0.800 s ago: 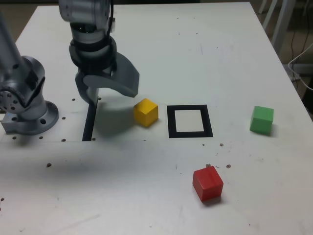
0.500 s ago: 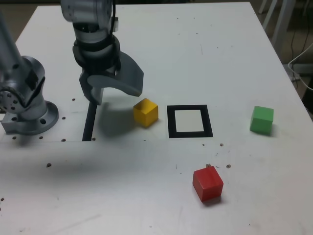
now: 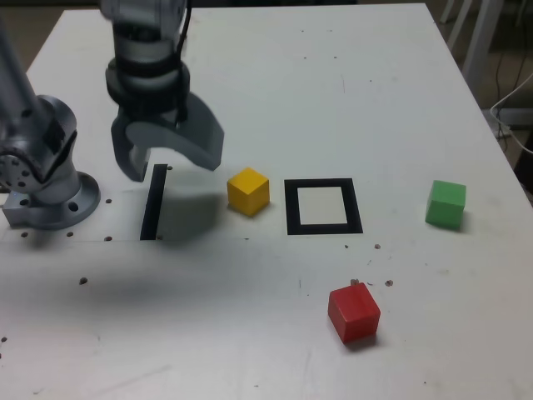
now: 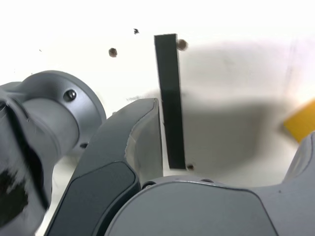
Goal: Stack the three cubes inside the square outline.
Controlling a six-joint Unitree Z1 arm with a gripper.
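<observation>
A white table (image 3: pixel 333 100) fills the exterior view, speckled with small dark screw holes; white furniture legs and a cable show past its far corner on that view's right. A straight black strip (image 3: pixel 153 202) lies near the arm's grey base (image 3: pixel 46 196).

The gripper (image 3: pixel 166 158) hangs above the strip with its jaws spread wide — nothing between them, touching nothing. In the wrist view the strip (image 4: pixel 170 98) runs between the two fingers (image 4: pixel 138 132).

The yellow cube (image 3: pixel 248 191) sits just beside the square outline (image 3: pixel 323 207), on the exterior view's left of it. The green cube (image 3: pixel 445 203) rests well apart on the right — and the red cube (image 3: pixel 354 312) lies nearer the camera, tilted askew to the outline.
</observation>
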